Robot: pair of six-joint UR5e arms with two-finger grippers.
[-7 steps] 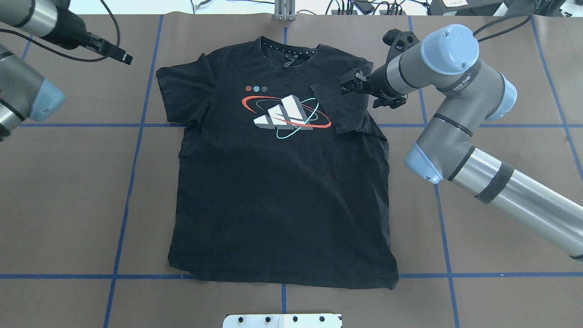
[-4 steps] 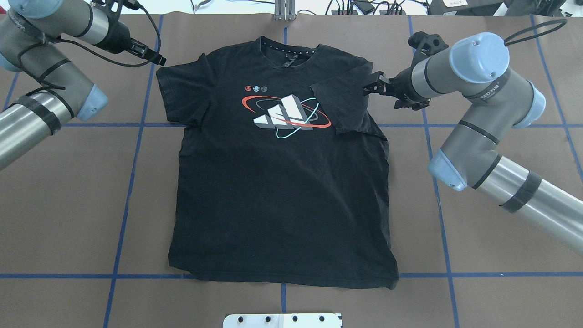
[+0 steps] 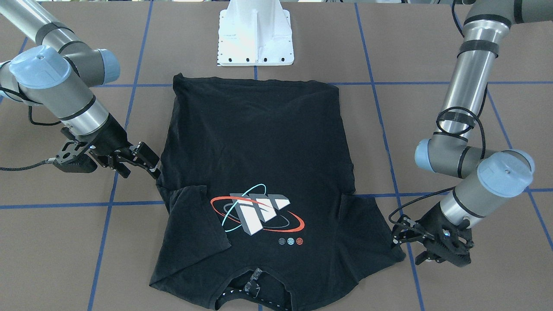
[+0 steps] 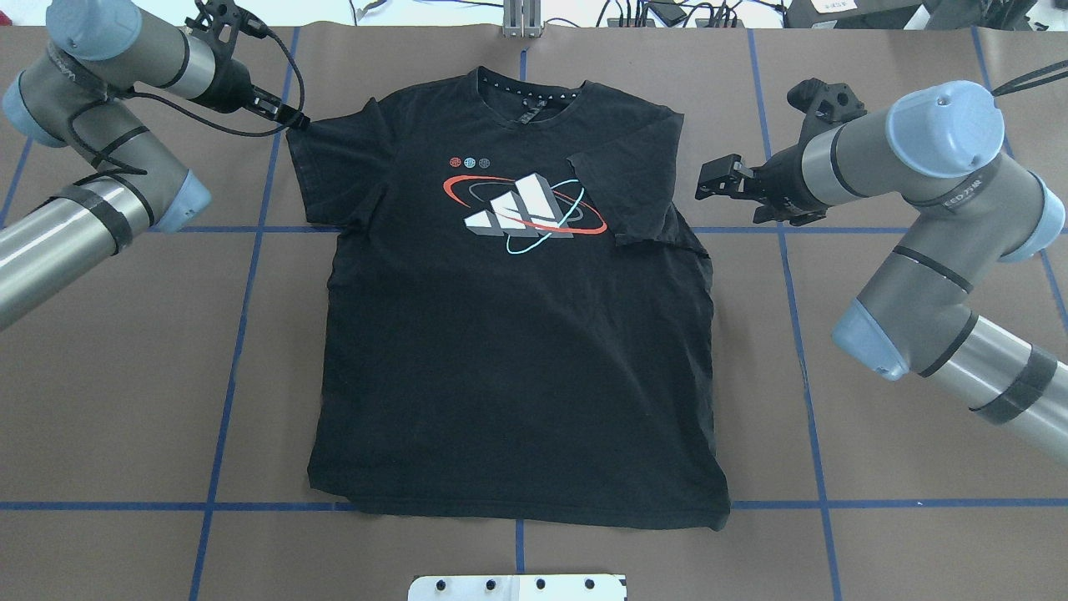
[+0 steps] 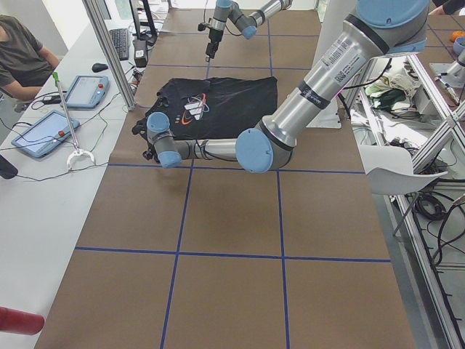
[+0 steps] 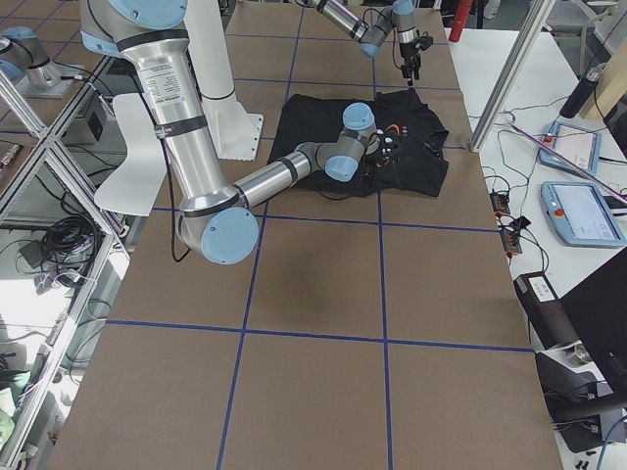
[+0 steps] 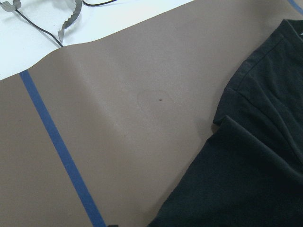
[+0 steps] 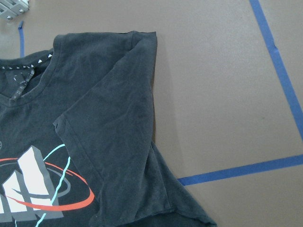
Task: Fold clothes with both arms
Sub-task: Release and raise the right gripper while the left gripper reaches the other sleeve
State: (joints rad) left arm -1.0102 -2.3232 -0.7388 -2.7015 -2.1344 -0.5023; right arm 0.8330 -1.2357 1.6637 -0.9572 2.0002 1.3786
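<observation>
close against the tips of the left jaws lies the outer corner of a spread sleeve [image 4: 325, 167], and the two seem to touch in the overhead view; whether these jaws are parted or pinched on the hem i cannot tell. the left arm [image 4: 125, 63] slopes down behind them. beyond that sleeve the black t-shirt [image 4: 517, 359] lies face up and flat on the brown desk [image 4: 901, 467]. its block logo [image 4: 521, 213] with red and teal rings is on the chest, and its collar [image 4: 530, 88] is at the end away from the robot. on the shirt's other side the second sleeve [image 4: 622, 192] is folded inward over the chest, its hem reaching the logo's edge. the right jaws stand just beside that shoulder, apart from the cloth in the overhead view, parted and holding nothing, at the end of the right arm [image 4: 943, 159]. farther out, blue tape lines [image 4: 242, 334] cross the desk in a grid, and the white pedestal [image 3: 255, 39] stands past the shirt's bottom hem.
</observation>
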